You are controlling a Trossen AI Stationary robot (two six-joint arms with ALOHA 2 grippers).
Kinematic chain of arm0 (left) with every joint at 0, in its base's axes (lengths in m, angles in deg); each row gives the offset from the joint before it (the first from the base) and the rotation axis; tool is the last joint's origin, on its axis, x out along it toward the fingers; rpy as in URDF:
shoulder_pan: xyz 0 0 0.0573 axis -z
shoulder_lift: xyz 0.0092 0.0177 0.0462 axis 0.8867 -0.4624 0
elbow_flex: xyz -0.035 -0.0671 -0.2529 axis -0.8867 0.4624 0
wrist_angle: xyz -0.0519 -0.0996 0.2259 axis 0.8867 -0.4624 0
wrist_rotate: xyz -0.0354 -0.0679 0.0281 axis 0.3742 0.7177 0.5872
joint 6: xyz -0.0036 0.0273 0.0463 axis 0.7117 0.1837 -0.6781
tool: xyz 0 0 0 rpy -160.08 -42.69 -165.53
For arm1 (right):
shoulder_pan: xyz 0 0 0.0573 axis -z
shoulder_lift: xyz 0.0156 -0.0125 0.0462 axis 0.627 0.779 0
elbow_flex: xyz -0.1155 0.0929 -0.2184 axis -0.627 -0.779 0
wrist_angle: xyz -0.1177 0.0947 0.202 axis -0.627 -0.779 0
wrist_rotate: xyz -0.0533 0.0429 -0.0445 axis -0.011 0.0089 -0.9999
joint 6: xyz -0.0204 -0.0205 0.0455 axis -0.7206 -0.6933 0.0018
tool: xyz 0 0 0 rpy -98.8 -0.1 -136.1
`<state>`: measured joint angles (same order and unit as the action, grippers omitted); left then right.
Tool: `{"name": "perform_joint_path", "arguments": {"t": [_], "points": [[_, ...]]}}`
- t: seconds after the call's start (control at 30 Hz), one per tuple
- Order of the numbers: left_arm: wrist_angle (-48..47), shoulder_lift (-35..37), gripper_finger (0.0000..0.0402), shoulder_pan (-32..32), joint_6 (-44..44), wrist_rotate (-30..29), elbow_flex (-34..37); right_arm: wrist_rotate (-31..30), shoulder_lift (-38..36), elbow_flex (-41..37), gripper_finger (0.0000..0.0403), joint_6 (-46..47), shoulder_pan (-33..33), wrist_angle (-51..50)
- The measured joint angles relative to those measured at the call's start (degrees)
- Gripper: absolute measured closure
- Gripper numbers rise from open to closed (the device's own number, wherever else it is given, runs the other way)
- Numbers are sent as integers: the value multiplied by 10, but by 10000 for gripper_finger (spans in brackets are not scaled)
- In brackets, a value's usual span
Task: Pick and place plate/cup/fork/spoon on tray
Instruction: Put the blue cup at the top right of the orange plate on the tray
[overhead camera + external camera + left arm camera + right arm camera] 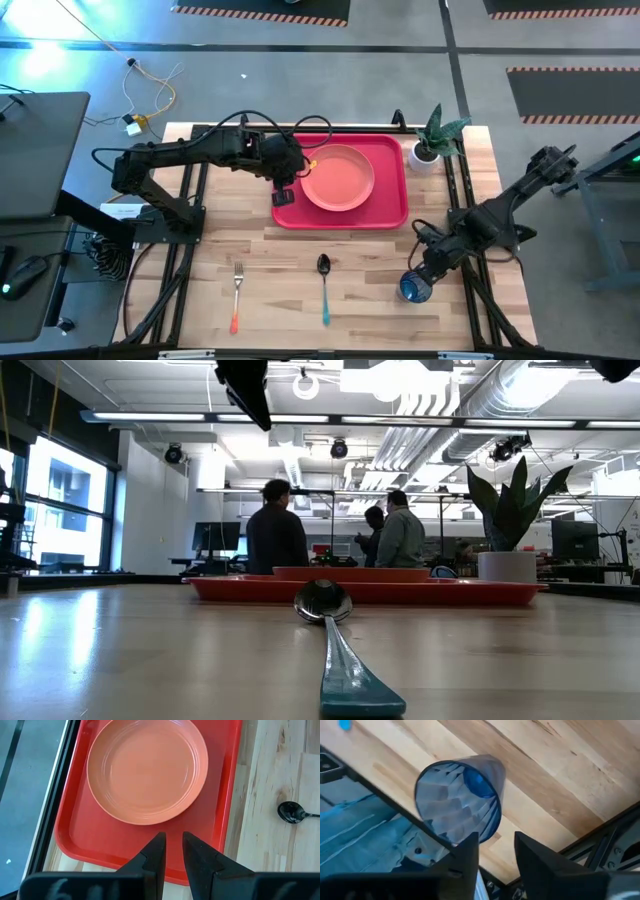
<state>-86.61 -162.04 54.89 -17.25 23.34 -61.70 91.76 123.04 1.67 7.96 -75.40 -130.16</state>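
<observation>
The right end effector [492,847] is seen with fingers parted above the rim of the cup [414,288], near the worktop's [280,300] right front edge. The left end effector [172,845], fingers slightly apart and empty, is held over the tray [392,215], where the plate [338,178] lies. The fork [237,295] and spoon [324,287] are left on the worktop.

My table [300,290] is pale, smooth wood planks. The cup [465,800] looks like translucent, faceted blue plastic. The tray [227,795] and plate [147,770] look smooth with a soft sheen.
</observation>
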Motion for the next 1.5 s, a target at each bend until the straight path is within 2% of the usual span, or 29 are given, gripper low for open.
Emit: {"name": "perform_joint_path", "arguments": {"t": [0.23,0.63,0.83,1.1,1.5], "points": [[0,0,346,0,0,0,0,-11,50,0,244,-1,0,0],[0,0,346,0,0,0,0,-13,113,0,243,-5,0,19],[0,0,346,0,0,0,0,16,141,0,285,-4,0,21],[-2,0,346,0,-4,0,0,17,146,0,391,0,1,39],[-38,0,346,0,-4,0,0,8,134,0,399,43,11,82]]}}
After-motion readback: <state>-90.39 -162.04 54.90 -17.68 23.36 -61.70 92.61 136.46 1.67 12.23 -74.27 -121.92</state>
